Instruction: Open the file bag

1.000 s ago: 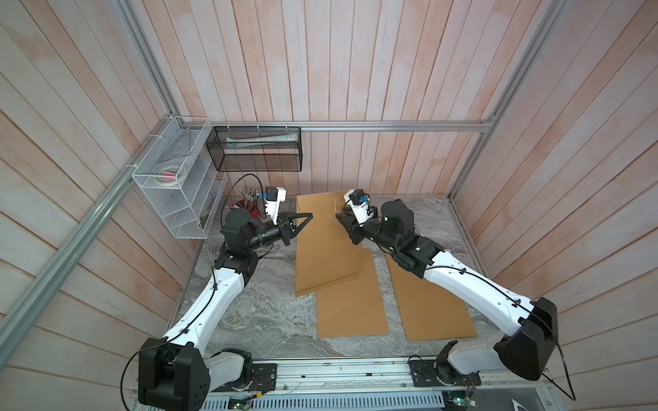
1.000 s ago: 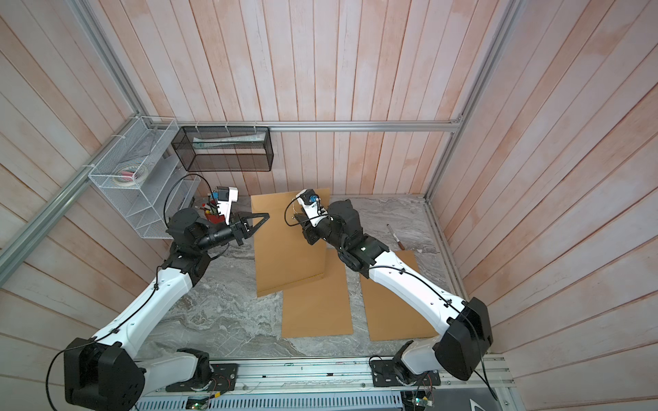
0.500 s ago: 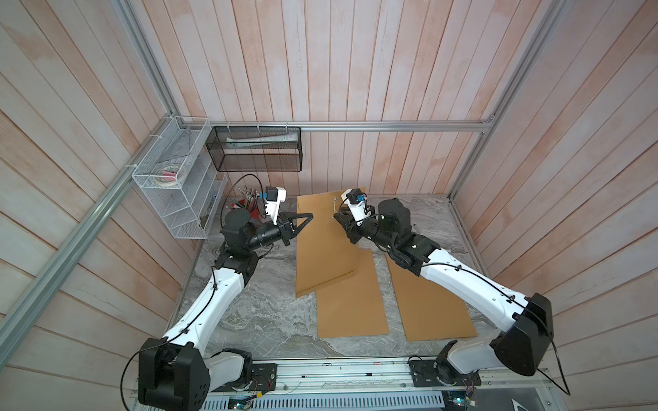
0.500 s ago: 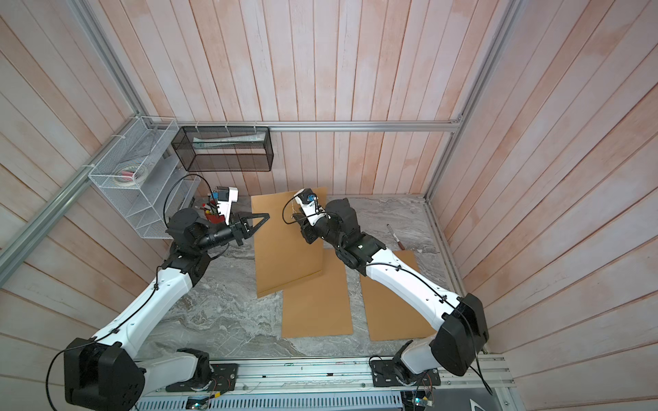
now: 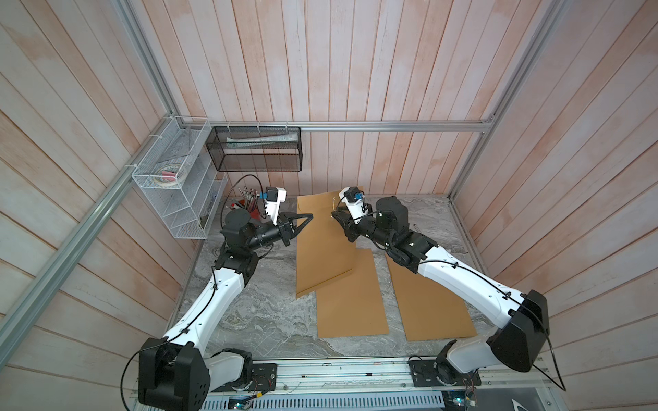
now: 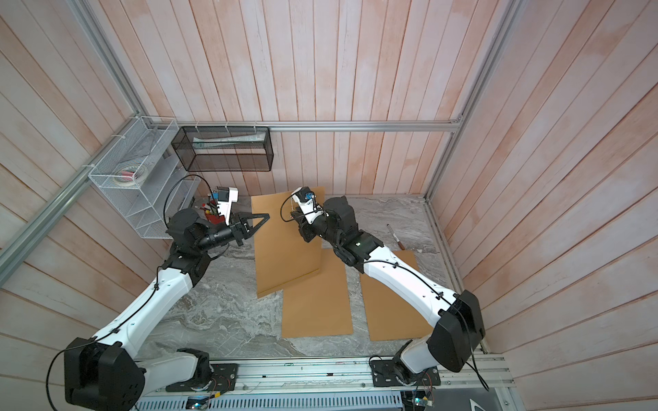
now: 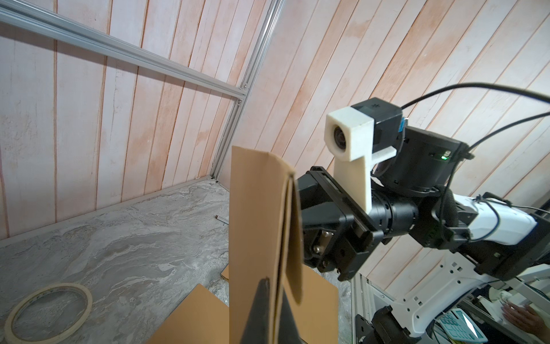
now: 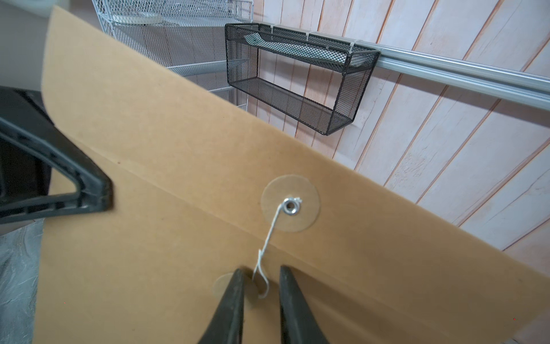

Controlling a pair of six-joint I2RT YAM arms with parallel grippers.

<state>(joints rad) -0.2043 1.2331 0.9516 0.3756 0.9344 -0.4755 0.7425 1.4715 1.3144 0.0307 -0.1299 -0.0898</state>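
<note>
Pink plank walls [image 5: 356, 71] close in a grey marble table [image 5: 270, 320] on three sides, with bare stone open at the front left. On the left wall hangs a white wire rack [image 5: 178, 199], and beside it on the back wall a black mesh basket [image 5: 256, 149]; what lies in it is hard to make out through the mesh. The left gripper [image 5: 310, 216] is clamped tight on the left edge of the file bag [image 5: 324, 242], which stands tilted near the table's middle, its top lifted and its bottom corner over a flat envelope [image 5: 350, 302]. Whether that corner touches cannot be told. The right gripper [image 8: 260, 272] points at the bag's flap side, its fingers [image 8: 229, 306] a narrow gap apart with the white string [image 8: 269, 232] hanging loose between them — nothing pinched. The lower disc [image 8: 221, 283] is half hidden behind one finger. A second envelope [image 5: 431, 306] lies partly under the right arm [image 5: 463, 284]; a pen [image 6: 394, 235] lies near the right wall.
</note>
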